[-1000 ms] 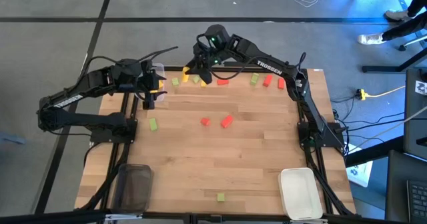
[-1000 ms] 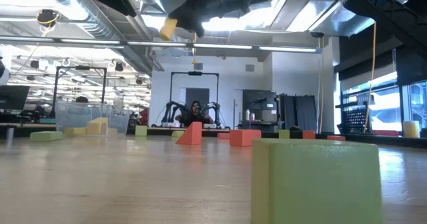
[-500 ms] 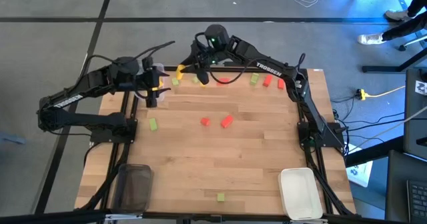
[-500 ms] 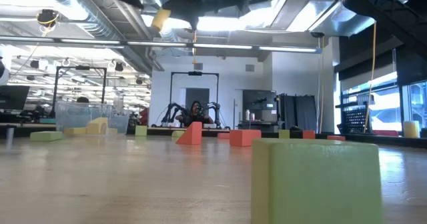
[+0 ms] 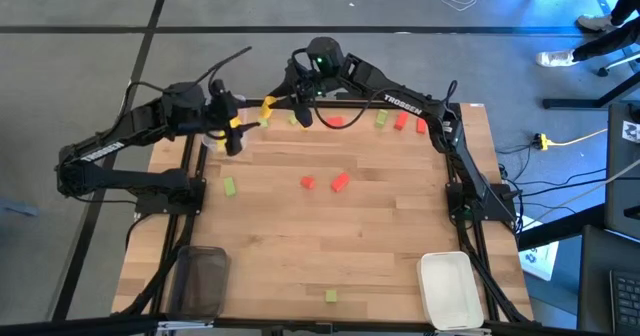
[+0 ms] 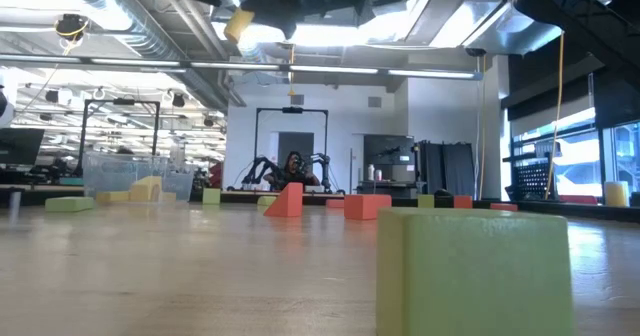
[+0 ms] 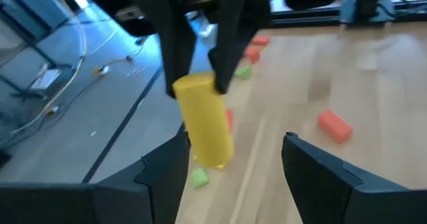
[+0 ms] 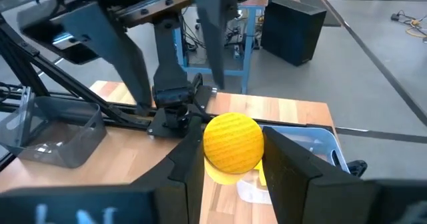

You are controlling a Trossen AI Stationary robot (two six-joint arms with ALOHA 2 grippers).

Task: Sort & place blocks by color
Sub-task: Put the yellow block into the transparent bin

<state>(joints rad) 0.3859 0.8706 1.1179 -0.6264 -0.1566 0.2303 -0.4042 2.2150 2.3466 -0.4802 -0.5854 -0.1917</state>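
Clear plastic tray (image 8: 303, 144) at the table's far-left corner has yellow bits inside. Right gripper (image 5: 272, 105) pinches 1 yellow cylindrical block (image 5: 267, 106) above it; left gripper (image 5: 232, 131) gapes empty, and the dark tray (image 5: 200, 279) and white tray (image 5: 449, 286) look empty.

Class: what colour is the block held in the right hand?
Yellow block, clearest in the right wrist view.

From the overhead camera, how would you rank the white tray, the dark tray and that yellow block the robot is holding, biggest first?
1. White rectangular tray and dark rectangular tray: they look about alike, so I will not rank them.
2. Yellow block, far smaller, gripped in the right hand above the table's far edge.
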